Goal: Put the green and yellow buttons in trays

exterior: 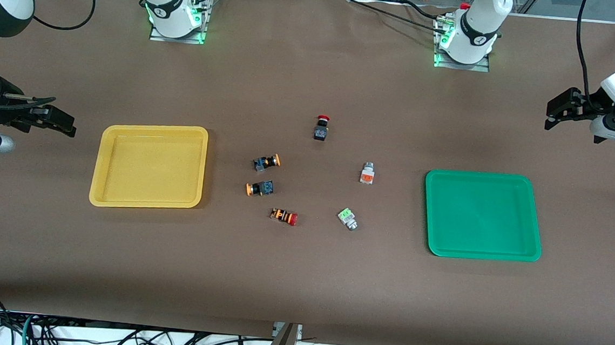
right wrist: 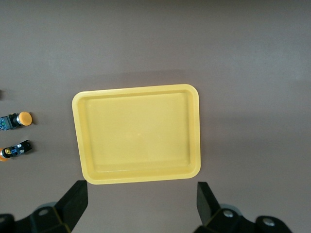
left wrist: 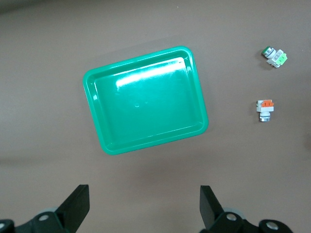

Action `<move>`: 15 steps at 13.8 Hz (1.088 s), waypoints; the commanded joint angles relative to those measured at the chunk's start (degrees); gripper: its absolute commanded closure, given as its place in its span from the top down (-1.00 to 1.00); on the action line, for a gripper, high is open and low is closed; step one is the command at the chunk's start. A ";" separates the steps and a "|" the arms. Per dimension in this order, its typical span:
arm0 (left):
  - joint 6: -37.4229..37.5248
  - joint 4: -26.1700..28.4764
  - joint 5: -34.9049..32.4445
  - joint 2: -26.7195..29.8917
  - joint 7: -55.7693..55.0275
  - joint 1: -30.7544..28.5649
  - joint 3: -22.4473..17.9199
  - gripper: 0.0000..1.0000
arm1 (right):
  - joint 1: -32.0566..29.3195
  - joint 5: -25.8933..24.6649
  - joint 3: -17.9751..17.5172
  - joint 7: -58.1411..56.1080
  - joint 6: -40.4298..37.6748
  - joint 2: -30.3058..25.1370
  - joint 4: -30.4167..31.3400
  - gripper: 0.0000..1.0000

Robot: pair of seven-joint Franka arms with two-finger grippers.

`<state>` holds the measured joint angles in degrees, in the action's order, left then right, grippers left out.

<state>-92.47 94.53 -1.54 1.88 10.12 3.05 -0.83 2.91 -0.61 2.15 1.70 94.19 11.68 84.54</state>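
We can read no text, label, brand or number anywhere here (the round dark marks on the two arm bases are too small to make out).

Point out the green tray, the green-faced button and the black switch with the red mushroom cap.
green tray [exterior: 482, 214], front view, on its bare floor.
green-faced button [exterior: 344, 215], front view, on its square green face.
black switch with the red mushroom cap [exterior: 322, 119], front view, on the red cap.
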 commanded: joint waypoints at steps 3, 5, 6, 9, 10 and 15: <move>0.45 -1.54 -0.39 -0.74 -0.63 0.46 -0.31 1.00 | -0.01 -0.71 -0.22 0.32 -0.76 0.80 -1.48 0.98; 0.53 -1.54 -0.31 -0.74 -0.54 0.55 -0.22 1.00 | -0.01 -0.71 -0.22 0.32 -0.76 0.71 -1.39 0.98; 0.71 -1.46 -0.22 -0.83 -0.19 0.55 -0.22 1.00 | 0.08 -0.71 -0.22 0.32 -0.76 0.80 -1.39 0.98; 7.01 -1.37 -0.13 -1.44 0.34 1.16 -0.14 1.00 | 0.08 -0.71 -0.22 0.32 -0.76 0.71 -1.22 0.98; 9.21 -1.45 -0.22 -1.96 0.08 1.60 0.39 1.00 | 0.08 -0.71 -0.22 0.32 -0.76 0.71 -1.22 0.98; 12.66 -0.40 -0.22 -5.39 -0.80 1.78 3.72 1.00 | 0.78 -0.71 -0.22 0.40 -0.76 0.71 -1.04 0.98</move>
<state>-81.06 94.75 -1.52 -0.97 10.06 4.76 1.22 3.00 -0.61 2.15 1.71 94.15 11.83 84.54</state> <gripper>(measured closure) 0.000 0.004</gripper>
